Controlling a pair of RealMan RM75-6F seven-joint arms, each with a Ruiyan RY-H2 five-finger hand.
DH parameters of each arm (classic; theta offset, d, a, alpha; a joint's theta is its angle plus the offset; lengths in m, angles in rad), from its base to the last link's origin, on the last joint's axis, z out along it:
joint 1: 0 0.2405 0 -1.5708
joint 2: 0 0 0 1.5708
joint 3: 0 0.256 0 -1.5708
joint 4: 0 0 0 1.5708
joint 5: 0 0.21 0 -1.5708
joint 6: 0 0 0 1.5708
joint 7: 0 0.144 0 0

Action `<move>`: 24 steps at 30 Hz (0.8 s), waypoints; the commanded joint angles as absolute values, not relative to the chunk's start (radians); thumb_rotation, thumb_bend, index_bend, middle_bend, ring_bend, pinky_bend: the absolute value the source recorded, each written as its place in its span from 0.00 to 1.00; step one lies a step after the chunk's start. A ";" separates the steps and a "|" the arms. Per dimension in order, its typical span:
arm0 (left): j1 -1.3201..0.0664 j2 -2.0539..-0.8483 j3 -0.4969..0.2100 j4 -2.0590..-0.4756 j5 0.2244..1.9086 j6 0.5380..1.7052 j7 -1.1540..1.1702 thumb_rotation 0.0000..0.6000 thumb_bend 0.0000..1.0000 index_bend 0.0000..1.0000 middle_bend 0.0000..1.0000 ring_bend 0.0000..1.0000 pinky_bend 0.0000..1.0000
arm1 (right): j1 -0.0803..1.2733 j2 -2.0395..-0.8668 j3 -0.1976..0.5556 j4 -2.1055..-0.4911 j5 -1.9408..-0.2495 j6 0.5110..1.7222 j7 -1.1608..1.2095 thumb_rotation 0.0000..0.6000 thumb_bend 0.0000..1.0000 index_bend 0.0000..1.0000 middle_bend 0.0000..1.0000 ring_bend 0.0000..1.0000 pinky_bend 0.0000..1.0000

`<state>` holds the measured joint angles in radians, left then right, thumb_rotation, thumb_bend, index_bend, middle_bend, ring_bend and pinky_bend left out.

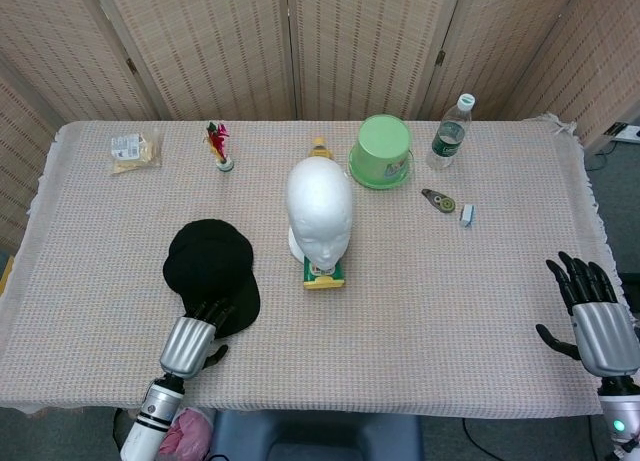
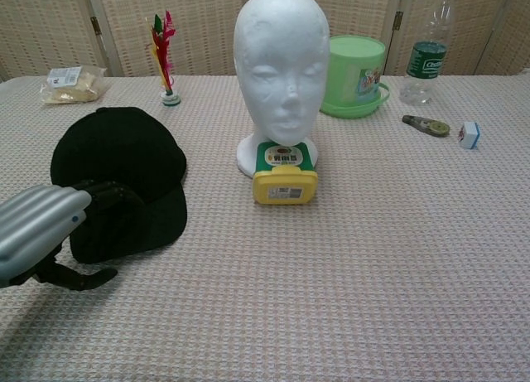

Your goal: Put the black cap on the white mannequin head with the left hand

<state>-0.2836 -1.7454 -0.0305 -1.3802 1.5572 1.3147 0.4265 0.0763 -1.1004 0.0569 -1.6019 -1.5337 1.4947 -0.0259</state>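
Note:
The black cap (image 1: 208, 271) (image 2: 120, 175) lies flat on the table, left of the white mannequin head (image 1: 319, 216) (image 2: 281, 71), which stands upright at the centre. My left hand (image 1: 192, 339) (image 2: 45, 233) is at the cap's near brim, fingers stretched over the brim edge and thumb low beside it; it holds nothing that I can see. My right hand (image 1: 597, 316) hovers above the table's right front edge, fingers spread and empty.
A yellow and green tin (image 2: 285, 174) sits against the mannequin's base. Behind stand a green bucket (image 1: 382, 151), a water bottle (image 1: 449, 132), a small vase with red flowers (image 1: 219, 146) and a snack bag (image 1: 134, 150). A tape dispenser (image 1: 438, 199) and a small cube (image 1: 466, 215) lie at right.

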 commanded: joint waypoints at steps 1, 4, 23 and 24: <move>-0.287 -1.752 -0.029 -1.372 1.556 1.313 0.426 1.00 0.26 0.26 0.23 0.20 0.42 | 0.075 -1.098 0.056 -1.603 -1.537 1.499 -0.023 1.00 0.14 0.00 0.00 0.00 0.00; -0.292 -1.762 -0.031 -1.360 1.549 1.309 0.418 1.00 0.26 0.26 0.24 0.20 0.42 | 0.072 -1.096 0.055 -1.604 -1.540 1.505 -0.018 1.00 0.14 0.00 0.00 0.00 0.00; -0.283 -1.854 -0.031 -1.213 1.582 1.412 0.487 1.00 0.26 0.28 0.28 0.23 0.43 | 0.070 -1.088 0.052 -1.605 -1.547 1.505 0.001 1.00 0.14 0.00 0.00 0.00 0.00; -0.281 -1.858 -0.030 -1.209 1.587 1.422 0.500 1.00 0.26 0.28 0.28 0.23 0.43 | 0.071 -1.088 0.052 -1.605 -1.547 1.504 0.001 1.00 0.14 0.00 0.00 0.00 0.00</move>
